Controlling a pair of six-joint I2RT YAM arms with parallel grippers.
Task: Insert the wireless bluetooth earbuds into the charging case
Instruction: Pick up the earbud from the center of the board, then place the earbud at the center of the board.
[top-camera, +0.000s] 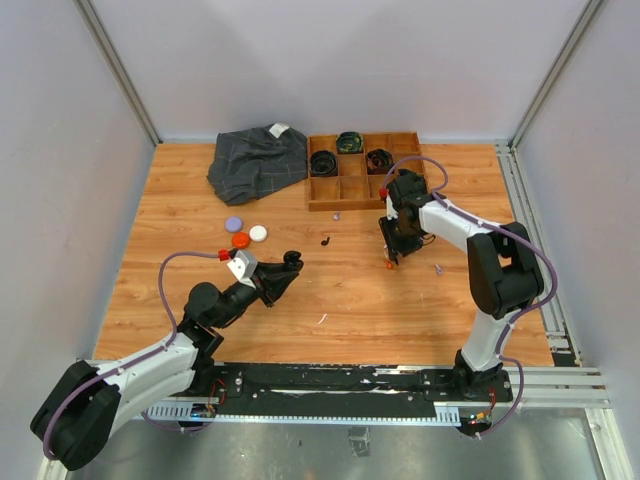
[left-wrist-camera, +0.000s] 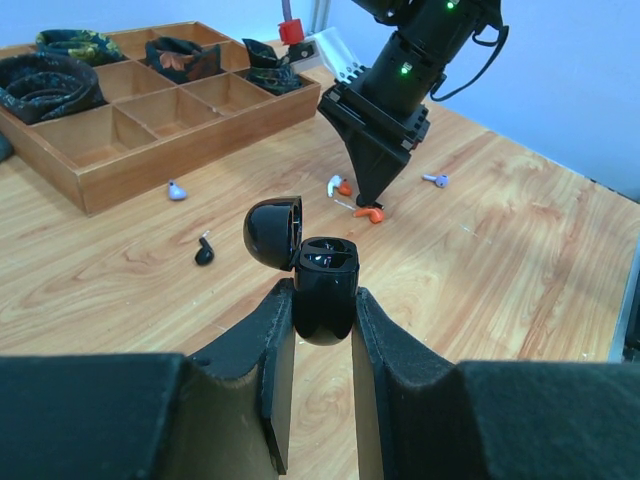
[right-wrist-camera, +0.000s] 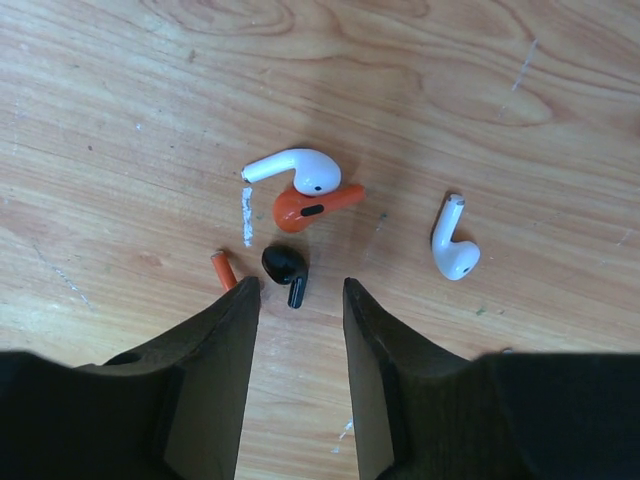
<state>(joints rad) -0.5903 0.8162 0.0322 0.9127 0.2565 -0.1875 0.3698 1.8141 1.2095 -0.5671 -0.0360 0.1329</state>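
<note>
- Top view: the charging case (top-camera: 291, 260) is gripped by the left jaws, well apart from the wooden tray (top-camera: 345, 205) and to its near-left. The right jaws are pointed down at the worktop (top-camera: 420, 320) near the tray's front right corner, above a cluster of earbuds (top-camera: 389, 265). A lone black earbud (top-camera: 326, 240) is seen near the tray's front wall.
- Left wrist view: the case is seen as a glossy black pebble, clamped by its lower half. Its domed lid (left-wrist-camera: 274, 232) is hinged open and its recessed inside is showing. Since only the rounded base is pinched, it is judged that the case could twist or slip if an earbud is pressed in off-centre. The lid could also be knocked shut.
- Right wrist view: the right jaws are spread apart and nothing is held. The tray is not shown here.
- A second black earbud (right-wrist-camera: 285, 265) lies just ahead of the gap. An orange-red earbud (right-wrist-camera: 310, 205) and a white earbud (right-wrist-camera: 300, 170) are touching each other just beyond it. A pale earbud (right-wrist-camera: 452, 245) lies apart, and a tiny orange piece (right-wrist-camera: 224, 270) lies beside one fingertip.
- Each earbud is seen as a small smooth bulb with a short stem. It is judged that so rounded a piece could be squirted out as the jaws close. The orange-red neighbour could also be caught with it, since the pieces are crowded.
</note>
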